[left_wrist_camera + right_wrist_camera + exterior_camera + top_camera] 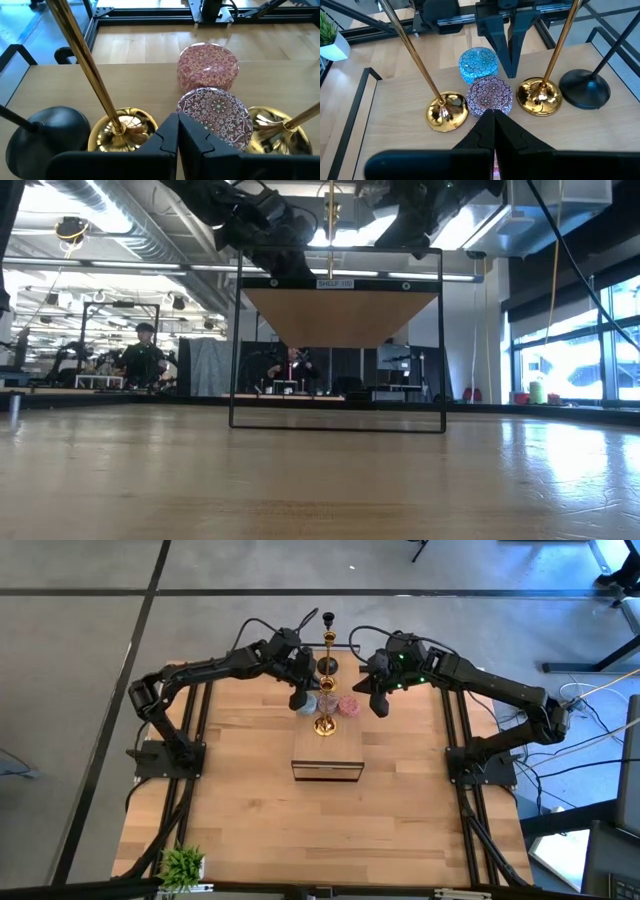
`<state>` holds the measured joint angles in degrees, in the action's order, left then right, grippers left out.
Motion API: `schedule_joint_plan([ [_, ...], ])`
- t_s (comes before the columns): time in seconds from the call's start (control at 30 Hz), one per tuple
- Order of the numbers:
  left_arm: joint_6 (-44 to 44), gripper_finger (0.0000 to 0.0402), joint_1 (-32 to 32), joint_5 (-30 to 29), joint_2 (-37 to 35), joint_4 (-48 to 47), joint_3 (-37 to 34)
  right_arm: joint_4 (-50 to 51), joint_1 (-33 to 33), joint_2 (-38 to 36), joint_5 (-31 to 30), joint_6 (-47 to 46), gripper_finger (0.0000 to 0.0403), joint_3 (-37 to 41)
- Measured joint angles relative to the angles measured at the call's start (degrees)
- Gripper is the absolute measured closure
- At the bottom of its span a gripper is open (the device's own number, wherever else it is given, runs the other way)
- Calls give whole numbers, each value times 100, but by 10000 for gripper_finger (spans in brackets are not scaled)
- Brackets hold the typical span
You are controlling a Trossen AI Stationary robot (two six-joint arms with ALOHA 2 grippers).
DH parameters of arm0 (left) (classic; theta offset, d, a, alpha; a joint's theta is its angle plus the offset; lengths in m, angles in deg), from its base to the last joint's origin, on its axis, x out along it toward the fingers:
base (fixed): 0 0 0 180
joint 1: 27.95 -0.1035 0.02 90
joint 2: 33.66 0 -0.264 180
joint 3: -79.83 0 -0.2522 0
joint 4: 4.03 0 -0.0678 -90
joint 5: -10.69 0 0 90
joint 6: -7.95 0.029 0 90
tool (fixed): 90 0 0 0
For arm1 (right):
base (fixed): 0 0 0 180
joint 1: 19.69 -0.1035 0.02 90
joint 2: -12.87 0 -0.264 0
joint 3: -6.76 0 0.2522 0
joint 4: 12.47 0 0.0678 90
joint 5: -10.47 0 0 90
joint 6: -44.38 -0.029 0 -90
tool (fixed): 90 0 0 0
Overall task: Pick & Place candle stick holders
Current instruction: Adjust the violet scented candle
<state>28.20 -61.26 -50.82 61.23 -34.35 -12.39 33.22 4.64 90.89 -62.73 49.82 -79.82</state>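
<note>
Both pairs of jaws are pressed together on nothing. We see our left gripper [177, 135] hanging just above the purplish patterned round cup [215, 117], and our right gripper [492, 132] hanging over the same cup [490, 97] from the opposite side.

From overhead, the left gripper [303, 700] sits at about 10 o'clock from the cluster and the right gripper [379, 703] at about 2 o'clock, facing each other across it. We judge that this pairing lets either arm take a piece without crossing the other, though no piece is yet held.

The candle stick holders stand bunched on the raised light wooden shelf [325, 745]. The sparkly pink round cup [207, 65] lies just beyond the purplish one as the left wrist looks, and the sparkly blue round cup [477, 64] lies just beyond it as the right wrist looks. Two thin gold metal stems on round bases [446, 111] [539, 95] flank the purplish cup, near its rim. The long black stem on a round black base [585, 87] stands outermost, just beside one gold base. Tight spacing means a descending finger could knock a stem, we think.

The cups show only patterned tops; we cannot tell whether they hold anything. A small green potted plant [183, 865] sits well apart at 7 o'clock.
</note>
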Motion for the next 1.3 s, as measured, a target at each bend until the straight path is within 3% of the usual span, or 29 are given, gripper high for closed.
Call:
schedule_joint_plan([
  [1.3, 13, 400, 58, -304, 118, -53, 22, 39, 2, 4, 142, -1, 403, 0],
])
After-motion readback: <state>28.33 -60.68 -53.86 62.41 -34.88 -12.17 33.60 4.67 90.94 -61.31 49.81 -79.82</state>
